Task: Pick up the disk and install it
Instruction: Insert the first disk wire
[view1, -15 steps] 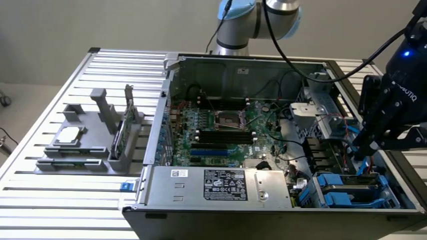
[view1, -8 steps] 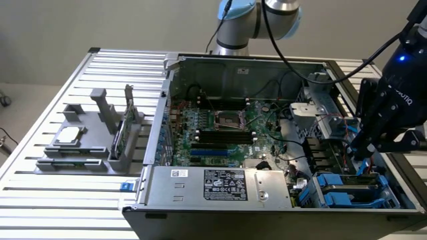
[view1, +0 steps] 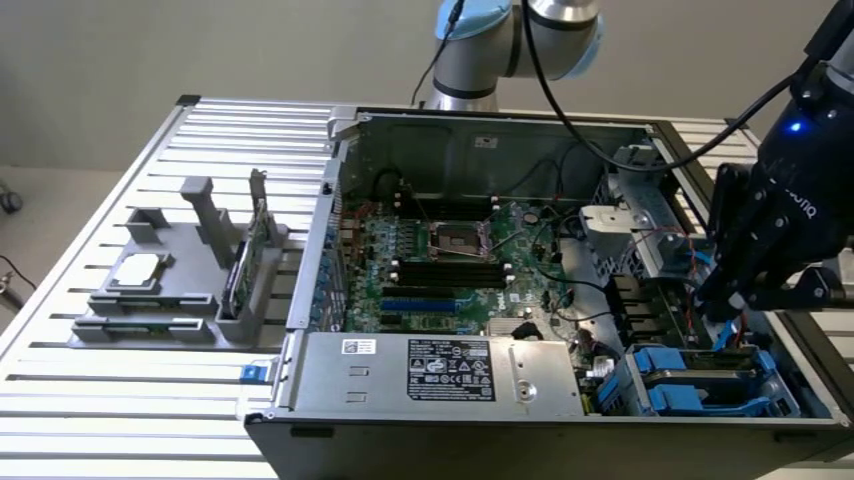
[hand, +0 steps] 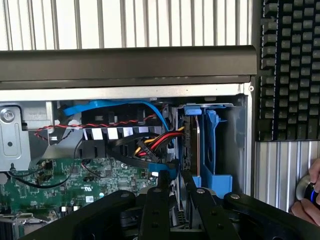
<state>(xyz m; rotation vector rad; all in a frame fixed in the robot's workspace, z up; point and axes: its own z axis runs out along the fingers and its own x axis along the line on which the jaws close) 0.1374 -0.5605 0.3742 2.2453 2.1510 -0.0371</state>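
The disk (hand: 194, 145) stands on edge in the drive bay at the corner of the open computer case (view1: 441, 415), with its blue carrier rails (hand: 211, 145) alongside it. My gripper (hand: 177, 187) reaches down towards it, the black fingers part open above it. In the exterior view the gripper (view1: 727, 305) hangs over the bay at the case's right end. There the disk (view1: 725, 335) shows as a thin upright slab below the fingers. The fingertips themselves are hidden.
More blue carriers (view1: 674, 385) sit in the bay beside the disk. Red, yellow and blue cables (hand: 155, 142) run close to the slot. A power supply (view1: 454, 370) and motherboard (view1: 441, 260) fill the case. A grey stand (view1: 160, 300) holds a chip and card. A keyboard (hand: 290, 70) and a person's hand (hand: 307, 200) lie outside the case.
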